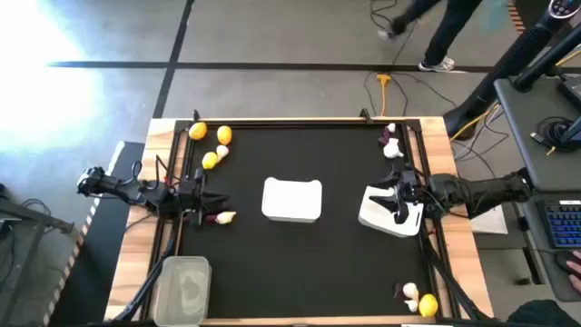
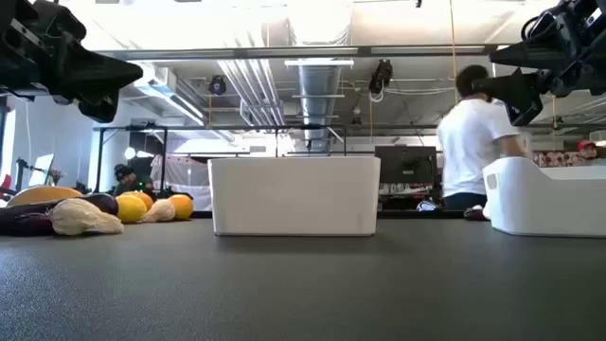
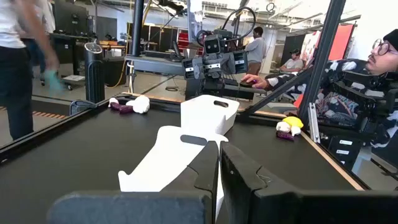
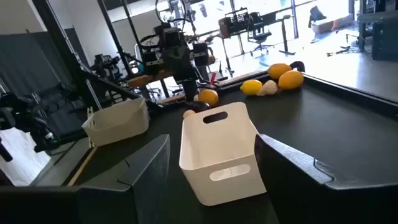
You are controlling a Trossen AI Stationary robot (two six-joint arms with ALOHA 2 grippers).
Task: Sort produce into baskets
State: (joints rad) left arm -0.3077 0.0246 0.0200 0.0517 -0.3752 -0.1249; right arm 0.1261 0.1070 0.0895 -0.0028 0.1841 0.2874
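My left gripper [image 1: 205, 198] is shut and empty at the table's left, raised above a white bulb [image 1: 225, 218] and a purple vegetable [image 2: 28, 220] that lie on the mat. My right gripper [image 1: 392, 202] is open and empty above the right white tray [image 1: 379, 218]; in its wrist view the fingers [image 4: 292, 168] stand wide apart. A second white tray [image 1: 292, 200] stands at the centre. The clear tub [image 1: 184, 289] stands at the near left corner. Yellow fruits [image 1: 211, 136] and a bulb lie at the far left.
More produce lies at the far right [image 1: 391, 145] and at the near right corner [image 1: 419, 298]. A wooden rim [image 1: 436, 136] frames the black mat. A person walks beyond the far edge [image 1: 445, 27], and others sit past the right side [image 3: 379, 56].
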